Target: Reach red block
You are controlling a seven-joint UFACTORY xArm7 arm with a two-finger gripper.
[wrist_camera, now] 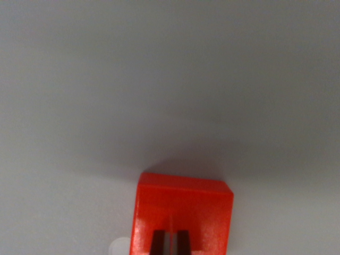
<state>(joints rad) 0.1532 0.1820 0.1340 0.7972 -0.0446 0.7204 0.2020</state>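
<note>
A: Where do you see the glossy red plastic block?
B: Bottom centre of your wrist view, resting on the pale grey bench.
A: And the hand?
B: You cannot tell its state.

Little of the robot shows: only the gripper, cut off by the near edge of the wrist view. Its two fingertips are dark, brownish-black, narrow, flat-ended bars. They are too blurred to show screws or markings.

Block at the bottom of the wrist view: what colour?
Red-orange block, shown in the wrist view.
</note>
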